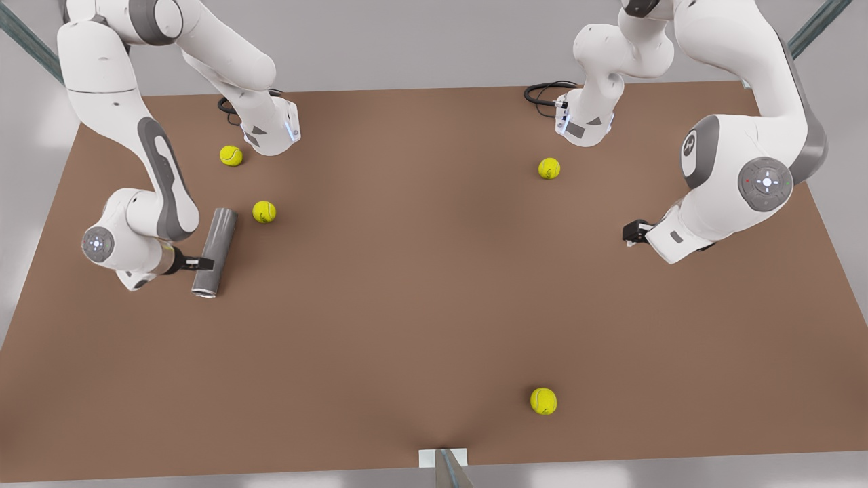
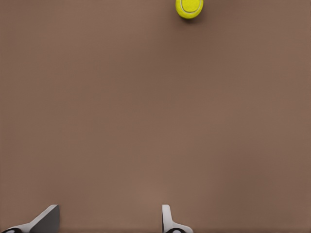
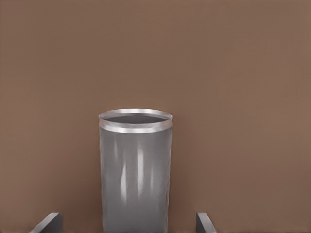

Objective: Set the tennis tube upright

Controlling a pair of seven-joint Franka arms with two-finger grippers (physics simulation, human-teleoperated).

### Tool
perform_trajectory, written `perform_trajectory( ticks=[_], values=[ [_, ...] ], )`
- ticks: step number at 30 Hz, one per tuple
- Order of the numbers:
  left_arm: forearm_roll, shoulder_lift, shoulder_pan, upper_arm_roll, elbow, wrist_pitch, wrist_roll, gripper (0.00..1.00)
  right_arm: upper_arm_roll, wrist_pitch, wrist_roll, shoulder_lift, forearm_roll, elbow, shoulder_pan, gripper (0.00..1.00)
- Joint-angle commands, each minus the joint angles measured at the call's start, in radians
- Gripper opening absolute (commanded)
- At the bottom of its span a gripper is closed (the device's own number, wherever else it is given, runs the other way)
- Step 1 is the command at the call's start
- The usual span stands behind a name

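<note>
The tennis tube is a dark grey cylinder lying flat on the brown table at the front view's left, with its hollow, light-rimmed end toward the near edge. My right gripper reaches it from the side, low over the lower part of the tube. In the right wrist view the tennis tube lies between the spread fingers of my right gripper, with a gap on each side, so it is open. My left gripper waits over bare table at the front view's right. There my left gripper is open and holds nothing.
Several yellow-green tennis balls lie on the table: one just beside the tube, one by the arm base behind it, one at the back right, one near the front edge. A ball lies ahead of my left gripper.
</note>
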Motion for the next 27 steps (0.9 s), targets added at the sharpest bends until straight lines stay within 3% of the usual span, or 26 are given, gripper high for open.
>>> perform_trajectory(
  ticks=[1,4,27],
  values=[
    [0.0,0.0,0.0,0.0,0.0,0.0,0.0,1.0,0.0,0.005,0.0,-0.001,0.0,-0.006,0.0,1.0],
    [-0.002,0.0,0.0,0.0,0.0,-0.002,0.0,1.0,0.006,0.187,-0.021,-0.003,0.0,-0.115,-0.015,1.0],
    [-0.002,0.006,0.008,-0.006,-0.002,-0.006,-0.002,1.0,0.006,0.31,-0.023,-0.005,0.002,-0.238,-0.038,1.0]
  ],
)
